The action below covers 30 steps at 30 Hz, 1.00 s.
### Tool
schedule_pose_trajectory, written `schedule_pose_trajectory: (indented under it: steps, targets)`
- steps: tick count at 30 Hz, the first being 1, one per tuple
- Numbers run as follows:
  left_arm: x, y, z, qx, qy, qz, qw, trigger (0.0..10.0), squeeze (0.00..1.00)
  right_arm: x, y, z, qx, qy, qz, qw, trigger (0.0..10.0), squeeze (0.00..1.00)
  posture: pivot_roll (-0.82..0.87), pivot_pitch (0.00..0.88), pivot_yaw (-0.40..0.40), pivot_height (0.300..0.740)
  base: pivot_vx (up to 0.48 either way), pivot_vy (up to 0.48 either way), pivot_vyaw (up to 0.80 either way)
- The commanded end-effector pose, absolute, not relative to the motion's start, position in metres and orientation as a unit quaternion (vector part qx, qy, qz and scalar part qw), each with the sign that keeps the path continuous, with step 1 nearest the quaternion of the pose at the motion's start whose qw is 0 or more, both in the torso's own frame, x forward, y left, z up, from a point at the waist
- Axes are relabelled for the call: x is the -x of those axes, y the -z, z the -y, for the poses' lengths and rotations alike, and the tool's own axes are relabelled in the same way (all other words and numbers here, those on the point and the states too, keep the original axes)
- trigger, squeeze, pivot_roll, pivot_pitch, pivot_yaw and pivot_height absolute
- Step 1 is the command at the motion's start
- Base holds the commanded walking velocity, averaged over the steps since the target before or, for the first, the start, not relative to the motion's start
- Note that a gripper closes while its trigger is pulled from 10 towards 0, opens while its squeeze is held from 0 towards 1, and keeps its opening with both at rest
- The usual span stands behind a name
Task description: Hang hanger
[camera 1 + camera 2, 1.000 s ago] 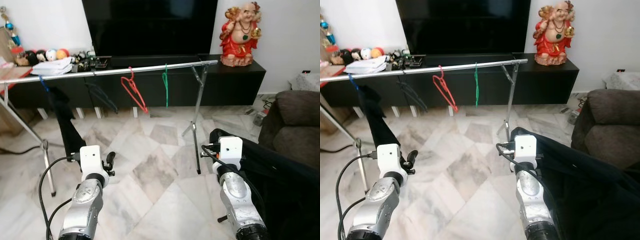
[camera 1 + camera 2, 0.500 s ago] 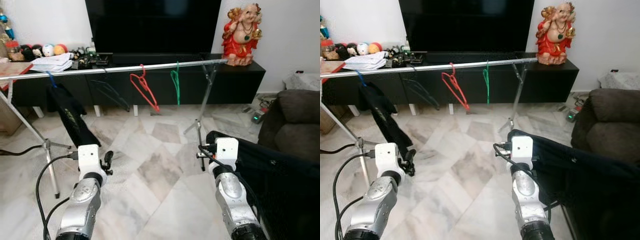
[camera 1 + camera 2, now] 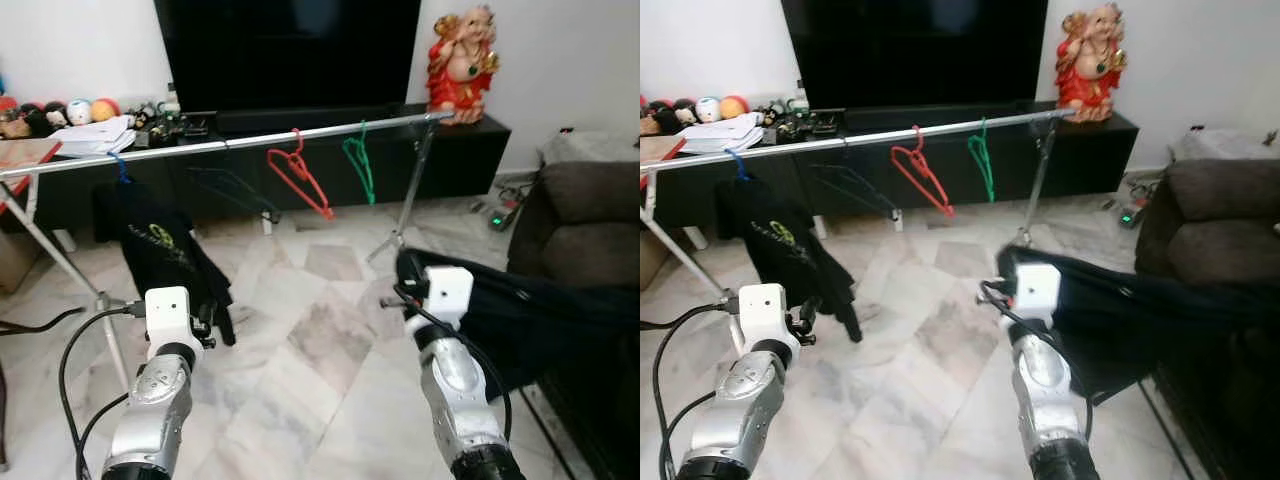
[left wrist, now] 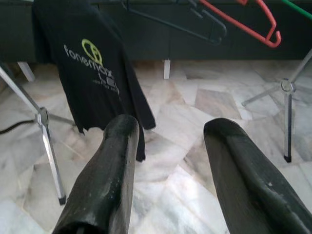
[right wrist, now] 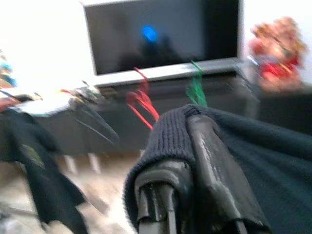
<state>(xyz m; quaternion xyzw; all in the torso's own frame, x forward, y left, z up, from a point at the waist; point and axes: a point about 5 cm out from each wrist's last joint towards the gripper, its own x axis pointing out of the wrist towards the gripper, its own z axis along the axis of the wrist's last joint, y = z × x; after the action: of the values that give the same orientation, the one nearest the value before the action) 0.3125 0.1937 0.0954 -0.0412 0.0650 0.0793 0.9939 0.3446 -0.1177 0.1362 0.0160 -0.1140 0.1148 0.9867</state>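
A silver clothes rail (image 3: 250, 140) runs across the room in front of me. On it hang a blue hanger with a black printed T-shirt (image 3: 160, 250), a dark hanger (image 3: 235, 190), a red hanger (image 3: 300, 180) and a green hanger (image 3: 358, 165). My right gripper (image 5: 187, 185) is shut on the folded edge of a dark knitted garment (image 3: 540, 310), which drapes away to my right. Whether a hanger is inside it is hidden. My left gripper (image 4: 170, 129) is open and holds nothing, low at the left, short of the T-shirt.
Behind the rail stand a black TV cabinet (image 3: 470, 150), a large TV (image 3: 290, 50) and a red statue (image 3: 458, 65). A dark sofa (image 3: 590, 210) is at the right. Rail legs (image 3: 405, 215) stand on the marble floor (image 3: 320, 350).
The whole view has shifted as the camera moved, and the T-shirt's front now shows more. My right gripper stays shut on the dark garment; the left stays open.
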Motion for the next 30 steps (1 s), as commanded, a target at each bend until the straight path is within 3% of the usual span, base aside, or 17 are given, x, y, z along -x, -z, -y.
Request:
schedule_pose_trajectory:
  steps: [1, 5, 10, 13, 14, 17, 21, 24, 30]
  targets:
    - [-0.314, -0.098, -0.187, 0.040, -0.070, -0.061, 0.995, 10.0, 0.00, -0.353, -0.186, 0.122, -0.025, -0.124, 0.215, 0.969, 10.0, 0.00, 0.04, 0.000, 0.076, 0.740, 0.000, 0.000, 0.00]
    - [-0.315, -0.098, -0.187, 0.039, -0.066, -0.061, 0.995, 10.0, 0.00, -0.364, -0.237, 0.141, -0.075, -0.104, 0.289, 0.949, 10.0, 0.00, 0.03, 0.000, 0.077, 0.740, 0.000, 0.000, 0.00]
    - [-0.315, -0.098, -0.187, 0.038, -0.066, -0.061, 0.995, 10.0, 0.00, -0.367, -0.252, 0.140, -0.082, -0.138, 0.294, 0.942, 10.0, 0.00, 0.04, 0.000, 0.075, 0.740, 0.000, 0.000, 0.00]
    - [-0.315, -0.098, -0.185, 0.037, -0.061, -0.063, 0.996, 10.0, 0.00, -0.372, -0.225, 0.141, -0.030, -0.129, 0.233, 0.963, 10.0, 0.00, 0.04, 0.000, 0.077, 0.740, 0.000, 0.000, 0.00]
    - [-0.315, -0.096, -0.182, 0.032, -0.047, -0.069, 0.996, 10.0, 0.00, -0.373, -0.195, 0.148, -0.013, -0.089, 0.168, 0.982, 10.0, 0.00, 0.05, 0.000, 0.080, 0.740, 0.000, 0.000, 0.00]
    - [-0.310, -0.093, -0.180, 0.011, -0.021, -0.072, 0.997, 10.0, 0.00, -0.364, -0.149, 0.159, -0.026, -0.029, 0.076, 0.996, 10.0, 0.00, 0.05, 0.000, 0.082, 0.740, 0.000, 0.000, 0.00]
    - [-0.304, -0.093, -0.186, 0.006, -0.027, -0.067, 0.997, 10.0, 0.00, -0.350, -0.121, 0.170, -0.072, 0.024, 0.046, 0.996, 10.0, 0.00, 0.07, 0.000, 0.073, 0.740, 0.000, 0.000, 0.00]
    - [-0.298, -0.091, -0.195, 0.006, -0.041, -0.066, 0.997, 10.0, 0.00, -0.342, -0.104, 0.173, -0.169, 0.067, 0.020, 0.983, 10.0, 0.00, 0.07, 0.000, 0.066, 0.740, 0.000, 0.000, 0.00]
    - [-0.291, -0.086, -0.197, -0.004, -0.044, -0.069, 0.997, 10.0, 0.00, -0.343, -0.105, 0.158, -0.183, 0.030, 0.015, 0.983, 10.0, 0.00, 0.08, 0.000, 0.043, 0.740, 0.000, 0.000, 0.00]
